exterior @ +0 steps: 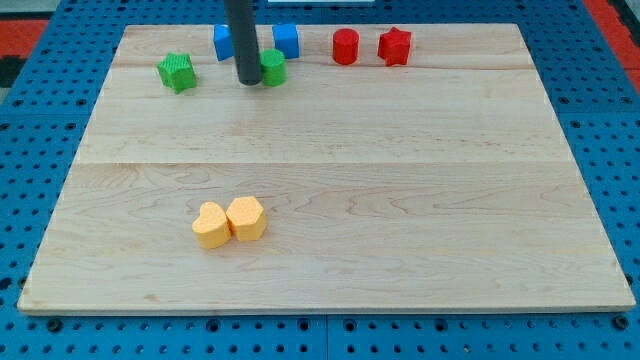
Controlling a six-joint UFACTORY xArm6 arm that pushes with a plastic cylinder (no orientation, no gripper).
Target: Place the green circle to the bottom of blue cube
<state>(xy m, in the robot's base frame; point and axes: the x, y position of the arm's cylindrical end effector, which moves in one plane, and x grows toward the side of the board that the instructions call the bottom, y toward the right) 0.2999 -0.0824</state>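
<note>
The green circle (273,68) sits near the view's top, left of centre, partly hidden by my rod. My tip (248,81) rests on the board touching the circle's left side. The blue cube (287,40) stands just above and slightly right of the green circle. A second blue block (222,42) is partly hidden behind the rod, to the rod's left.
A green star (177,72) lies left of my tip. A red cylinder (345,46) and a red star (395,46) sit at the top, right of the blue cube. A yellow heart (210,225) and a yellow block (247,217) touch at lower left. The board's top edge (450,25) is close behind the blocks.
</note>
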